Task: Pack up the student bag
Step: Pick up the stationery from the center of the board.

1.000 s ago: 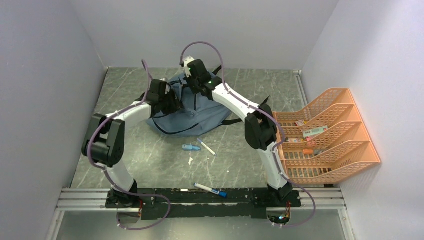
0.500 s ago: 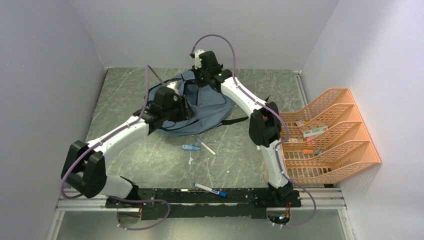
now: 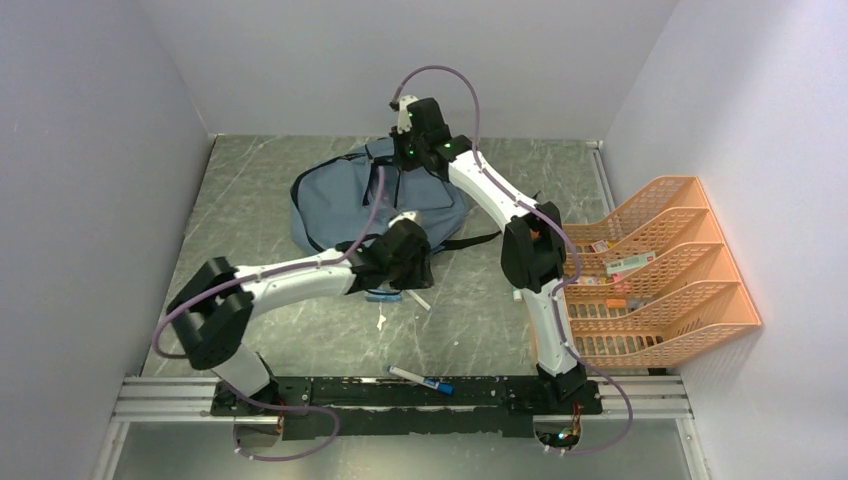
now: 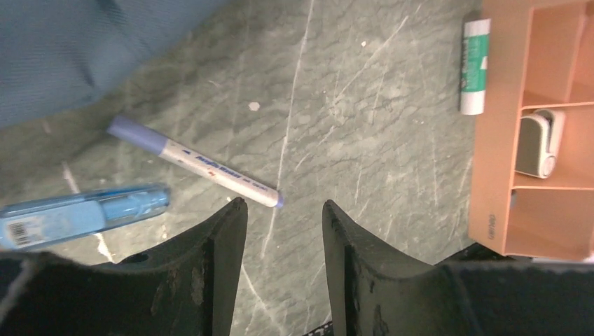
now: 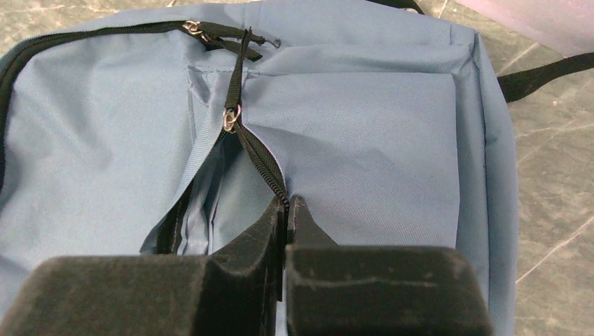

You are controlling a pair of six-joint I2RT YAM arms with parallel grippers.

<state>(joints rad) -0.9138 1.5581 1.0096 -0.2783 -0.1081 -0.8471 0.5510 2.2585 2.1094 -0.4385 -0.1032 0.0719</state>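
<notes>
We find the student bag (image 3: 335,205) at the far middle of the table (image 3: 250,170), its pocket zipper edge pinched by the closed right gripper (image 5: 287,204), while the half-open, empty left gripper (image 4: 284,204) hovers above 1 marker (image 4: 199,166), but we judge fetching the glue stick by the basket is the step in hand, calling next for a move right towards it.

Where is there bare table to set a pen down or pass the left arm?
Free: table strip between left wall and student bag; near middle between blue pen and rail-side marker. Crowded: right before the bag, where the left gripper hangs over that pen and a white marker.
</notes>
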